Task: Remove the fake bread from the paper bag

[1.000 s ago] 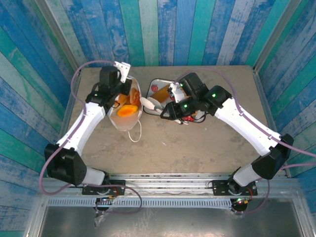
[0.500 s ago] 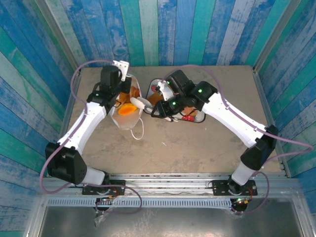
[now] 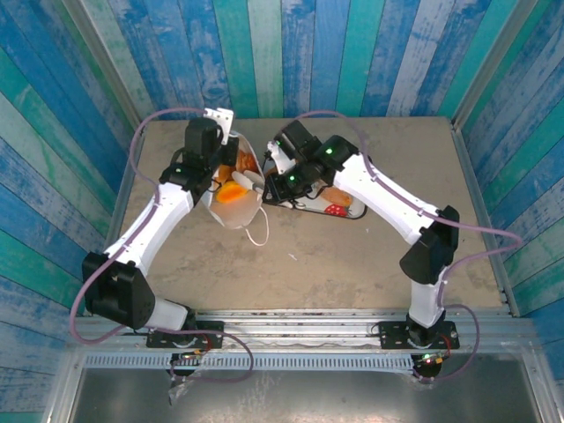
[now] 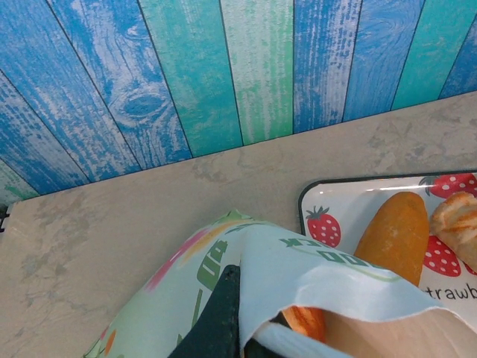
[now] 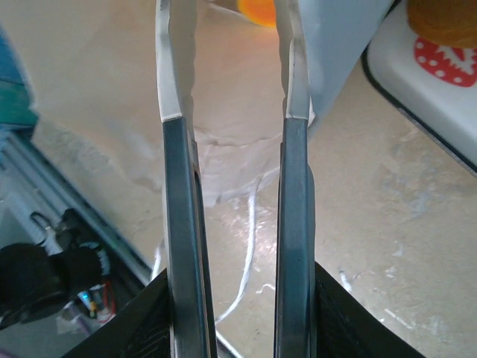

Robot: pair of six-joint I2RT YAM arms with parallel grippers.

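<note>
Honestly the trick here is letting the left gripper, pinched shut on the rim of the paper bag, hold the mouth wide while the right gripper, fingers slightly apart and empty, dips straight onto the orange fake bread inside.

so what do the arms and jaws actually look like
Both the left arm and right arm have white tube links, chunky black joints and looping purple cables. Small green lights glow on the right arm. The right jaws are two flat dark-grey bars with pale tips.
</note>
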